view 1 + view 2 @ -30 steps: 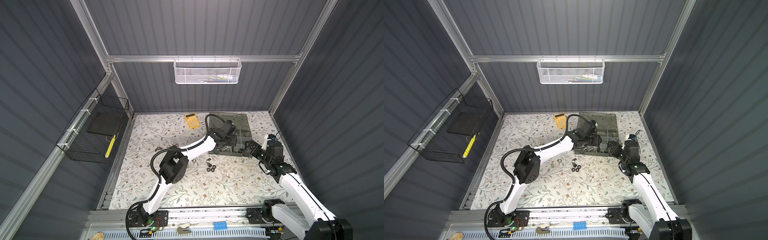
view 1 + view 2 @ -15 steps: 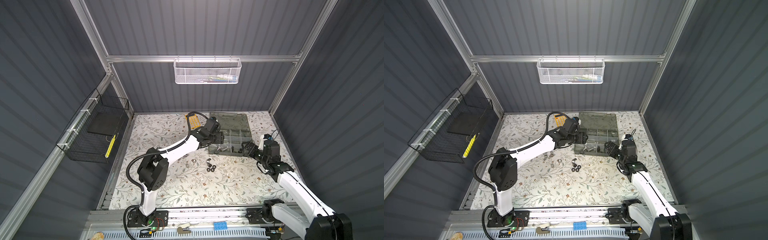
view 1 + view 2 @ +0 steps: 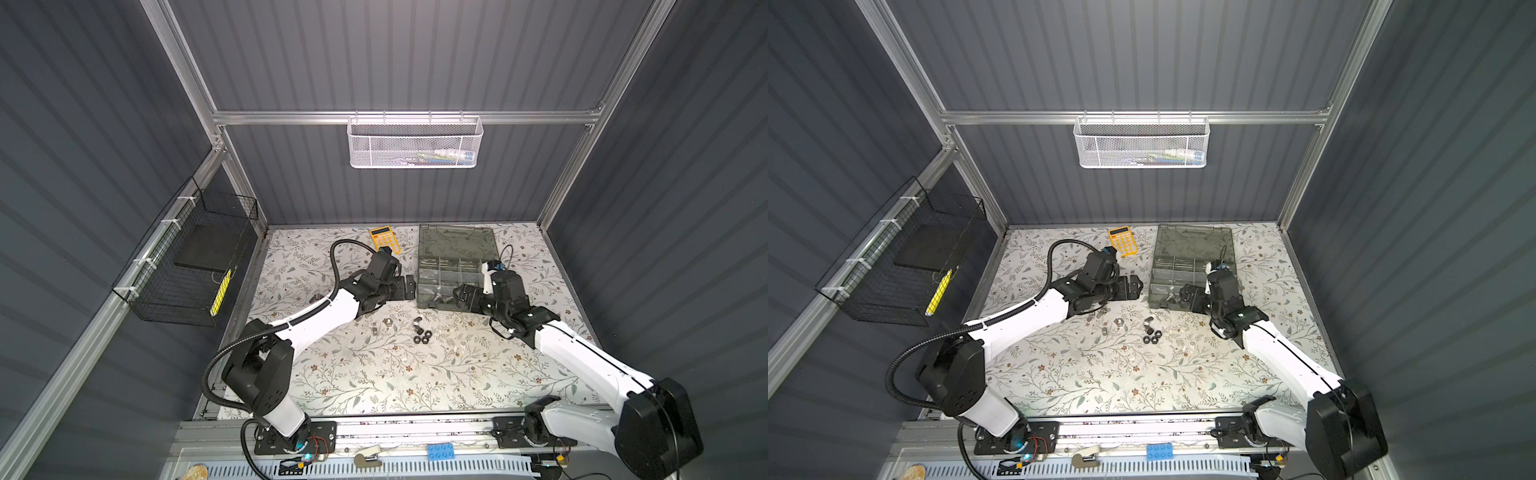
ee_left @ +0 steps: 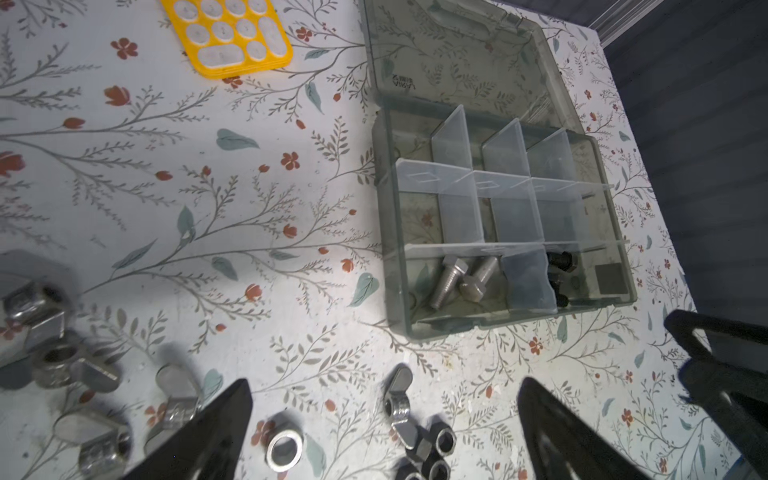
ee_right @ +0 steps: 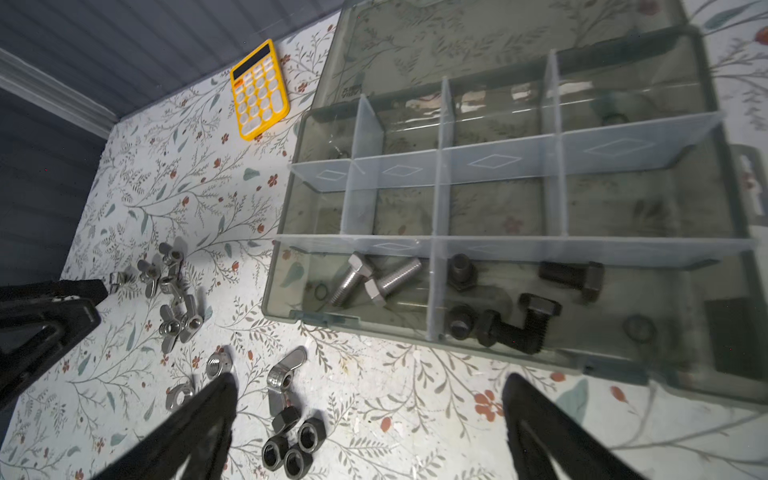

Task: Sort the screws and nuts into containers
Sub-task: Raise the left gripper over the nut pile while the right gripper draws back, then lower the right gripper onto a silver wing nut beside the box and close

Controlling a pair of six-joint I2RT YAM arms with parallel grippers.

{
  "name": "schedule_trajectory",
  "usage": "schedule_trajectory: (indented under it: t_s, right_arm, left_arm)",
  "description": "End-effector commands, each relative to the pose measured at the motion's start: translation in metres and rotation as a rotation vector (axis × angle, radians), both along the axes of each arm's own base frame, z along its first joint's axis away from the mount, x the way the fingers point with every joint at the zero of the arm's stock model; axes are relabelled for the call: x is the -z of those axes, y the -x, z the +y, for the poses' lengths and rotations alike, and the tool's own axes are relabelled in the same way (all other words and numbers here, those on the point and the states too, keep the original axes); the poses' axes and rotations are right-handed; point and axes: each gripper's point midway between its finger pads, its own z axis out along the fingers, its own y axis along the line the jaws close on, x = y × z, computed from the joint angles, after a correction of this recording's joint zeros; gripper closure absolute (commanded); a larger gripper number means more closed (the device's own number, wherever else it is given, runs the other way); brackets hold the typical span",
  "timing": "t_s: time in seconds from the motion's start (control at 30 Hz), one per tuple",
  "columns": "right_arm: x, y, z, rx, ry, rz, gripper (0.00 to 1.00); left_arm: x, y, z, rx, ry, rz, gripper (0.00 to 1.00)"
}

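This is a robot test cell in a lab, not a home or shop: dark grey ribbed wall panels [image 3: 395, 54] set in aluminium framing [image 3: 270, 117] box in a small table covered in floral paper [image 3: 374, 374]. Two white-and-black robot arms [image 3: 316, 320] are bolted to a slotted metal rail [image 3: 415, 428] at 6 o'clock, with loose wiring [image 3: 309, 446] at one base. A white mesh basket [image 3: 415, 145] hangs at 12 o'clock and a black wire basket [image 3: 183, 266] at 9 o'clock.

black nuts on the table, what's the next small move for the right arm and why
Probably lower the right gripper onto the black nuts and close. Its fingers stand open and empty, and the nuts lie loose on the table between them in the right wrist view, while silver screws and black screws already sit in the organizer box.
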Motion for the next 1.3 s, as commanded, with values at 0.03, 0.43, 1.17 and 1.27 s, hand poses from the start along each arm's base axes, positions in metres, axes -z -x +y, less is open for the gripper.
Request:
schedule_trajectory:
  t_s: [0.03, 0.43, 1.17, 1.27]
  right_arm:
    - [0.015, 0.004, 0.023, -0.075, 0.089, 0.056, 0.03]
    - [0.059, 0.011, 0.107, -0.223, 0.207, 0.178, 0.22]
    - [0.123, 0.015, 0.143, -0.246, 0.293, 0.316, 0.54]
    - [0.129, 0.016, 0.142, -0.244, 0.303, 0.326, 0.58]
  left_arm:
    - [0.003, 0.007, 0.025, -0.037, 0.022, 0.001, 0.0]
    - [0.02, 0.034, 0.084, -0.092, 0.074, 0.031, 0.0]
    - [0.059, 0.045, 0.117, -0.124, 0.196, 0.138, 0.0]
    - [0.061, 0.046, 0.12, -0.128, 0.187, 0.138, 0.0]
